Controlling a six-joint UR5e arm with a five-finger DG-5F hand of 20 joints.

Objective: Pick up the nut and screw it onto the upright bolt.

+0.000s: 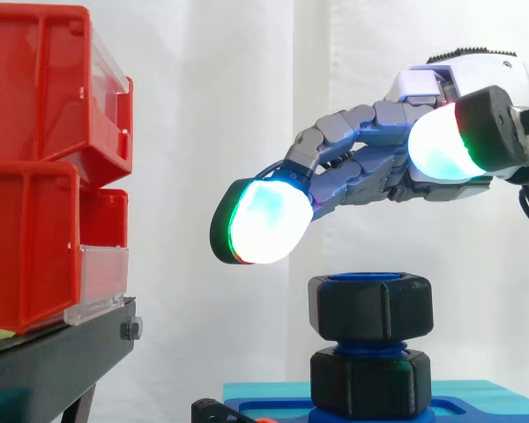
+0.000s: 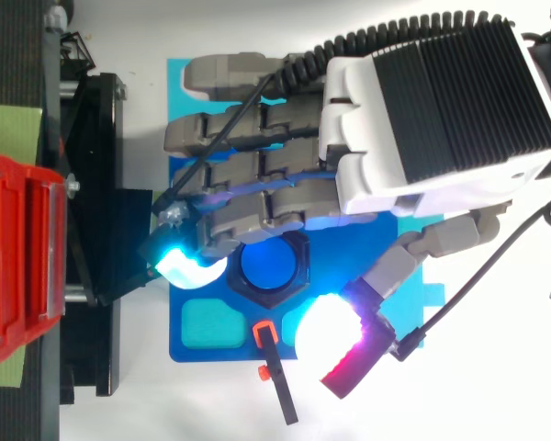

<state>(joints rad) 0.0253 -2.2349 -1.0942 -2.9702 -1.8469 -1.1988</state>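
From the side, the hand (image 1: 379, 172) hangs above the nut (image 1: 370, 307) with clear space between them. Its fingers are stretched out and relaxed and hold nothing. One glowing fingertip (image 1: 269, 220) dips ahead of the others, up and to the left of the nut, and the thumb's pad (image 1: 441, 145) sits higher, nearer the camera. This view also shows the stack: the black hex nut sits at the top of the blue bolt (image 1: 370, 346), a band of blue thread shows beneath it, and a second black nut (image 1: 370, 381) sits lower, just above the blue base (image 1: 476, 407). From above, the heights cannot be told, but the spread is plain: the fingers (image 2: 294, 175) cover the upper side of the bolt's round blue end (image 2: 271, 265), ringed by the nut's black hexagon (image 2: 302, 268), while the thumb (image 2: 335, 335) reaches past its lower right side. A small black tool with an orange end (image 2: 275, 377) lies at the base's edge. Red bins (image 1: 35, 159) stand on a black stand (image 1: 53, 361) at the left.
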